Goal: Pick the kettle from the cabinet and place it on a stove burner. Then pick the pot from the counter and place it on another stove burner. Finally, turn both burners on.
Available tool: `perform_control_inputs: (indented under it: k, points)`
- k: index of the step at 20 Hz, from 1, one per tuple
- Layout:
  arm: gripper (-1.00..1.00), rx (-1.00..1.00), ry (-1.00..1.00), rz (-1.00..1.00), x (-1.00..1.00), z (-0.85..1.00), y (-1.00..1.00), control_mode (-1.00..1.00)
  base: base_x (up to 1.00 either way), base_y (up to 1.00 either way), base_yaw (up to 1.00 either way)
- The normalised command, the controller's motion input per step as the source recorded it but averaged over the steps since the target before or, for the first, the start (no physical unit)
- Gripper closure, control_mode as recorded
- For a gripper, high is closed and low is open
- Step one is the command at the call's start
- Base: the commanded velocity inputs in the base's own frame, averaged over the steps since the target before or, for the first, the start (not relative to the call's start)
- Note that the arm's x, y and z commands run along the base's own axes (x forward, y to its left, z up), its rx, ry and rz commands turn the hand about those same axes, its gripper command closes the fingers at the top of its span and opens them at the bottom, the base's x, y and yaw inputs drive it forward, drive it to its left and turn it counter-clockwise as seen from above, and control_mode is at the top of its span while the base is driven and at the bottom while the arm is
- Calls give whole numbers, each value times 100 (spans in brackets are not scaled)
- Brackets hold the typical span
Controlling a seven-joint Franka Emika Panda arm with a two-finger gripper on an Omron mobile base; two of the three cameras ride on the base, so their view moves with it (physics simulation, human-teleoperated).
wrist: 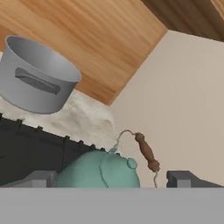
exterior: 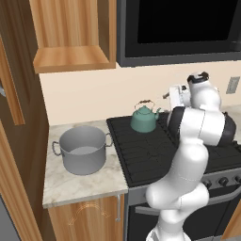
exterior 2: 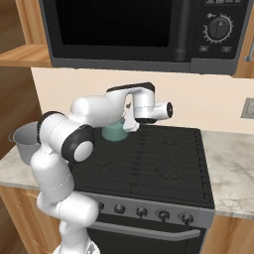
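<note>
We see the small teal-green rounded kettle (exterior: 143,119) standing upright on the back-left black cast-iron grate section (exterior: 141,146) of the flat black cooktop, close to the beige wall. Its thin arched handle with a brown grip (wrist: 145,152) rises over the lid. The wide grey brushed-metal stockpot (exterior: 83,149) sits well apart from it, on the pale beige marble-patterned bench (exterior: 80,181) to the left of the cooktop, upright and open-topped.

The white arm's gripper (wrist: 112,178) hangs just above and beside the kettle, with the jaws spread wide; in the hand view the two dark finger tips (wrist: 37,179) stand to either side of the kettle's body without closing on it. From the right base view the hand (exterior 2: 149,111) partly hides the kettle (exterior 2: 113,131).

Above the bench hangs the light orange-brown wood-grain wall cabinet (exterior: 75,33), next to the black microwave (exterior 2: 139,30). A row of round dark knobs (exterior 2: 141,212) lines the stove front.
</note>
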Motion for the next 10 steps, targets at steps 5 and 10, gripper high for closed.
perform_control_inputs:
  k: [5,10]
  points:
    - [-100,-13,-12,7,-38,21,24,-100,0,0,0]
    - [-100,-14,-11,8,-30,20,28,-100,0,0,0]
